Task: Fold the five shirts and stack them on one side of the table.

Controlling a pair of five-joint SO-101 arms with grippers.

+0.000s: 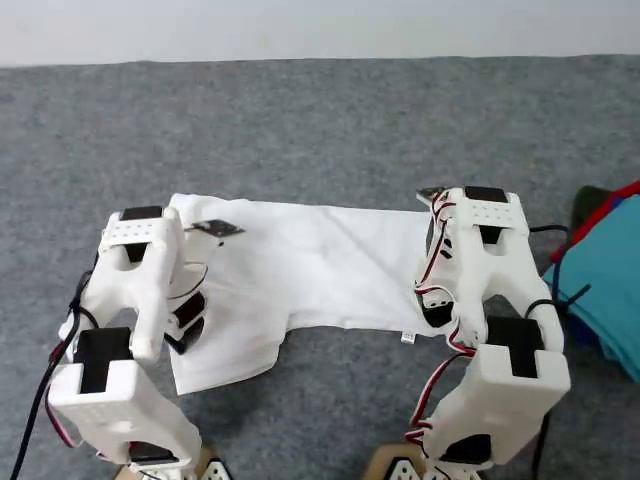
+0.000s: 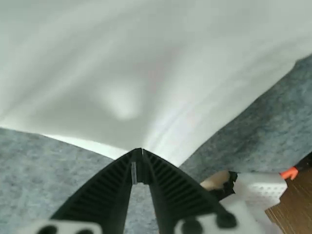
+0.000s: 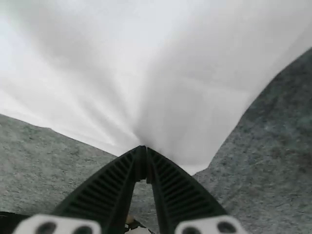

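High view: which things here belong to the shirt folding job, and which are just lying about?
Belong to the job:
white shirt, spread out
left arm and right arm, jaws shut on its edge
heap of coloured clothes beside the right arm, likely more shirts

Just there:
grey mat under everything
pale wall behind

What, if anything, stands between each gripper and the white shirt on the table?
Nothing visible does. The left gripper and the right gripper are each shut on an edge of the white shirt, with nothing else caught in between. The shirt lies spread on the grey table.
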